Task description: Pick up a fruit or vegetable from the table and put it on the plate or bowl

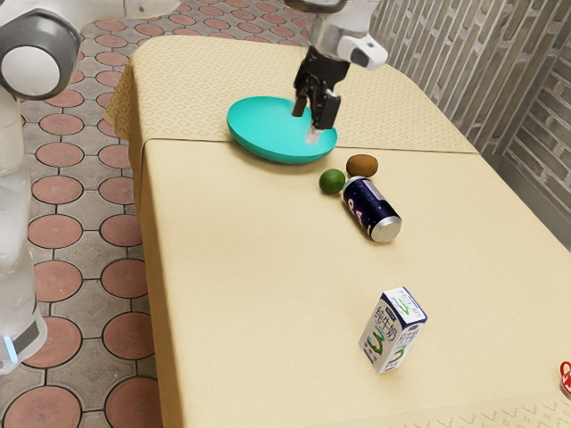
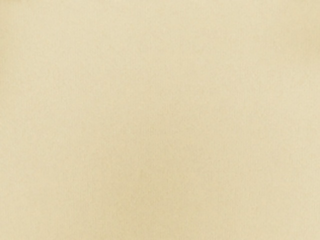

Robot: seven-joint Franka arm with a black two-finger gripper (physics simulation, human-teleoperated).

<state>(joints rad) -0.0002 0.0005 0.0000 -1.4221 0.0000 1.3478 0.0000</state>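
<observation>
While the pincer [image 1: 312, 120] hung over the teal plate [image 1: 263, 129], fingers apart and holding nothing, the lime [image 1: 332, 181] lay on the table [image 1: 268, 294] at the plate's five o'clock, the kiwi [image 1: 361, 165] just beside the lime at two o'clock, a can [image 1: 372, 210] close at four

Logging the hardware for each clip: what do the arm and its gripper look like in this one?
The arm is smooth white rounded shells with grey joint sections; at the exterior view's left a grey round cap holds a white disc, and a small blue light glows lower down. The gripper is black, with two blocky fingers, one pale-tipped.
</observation>
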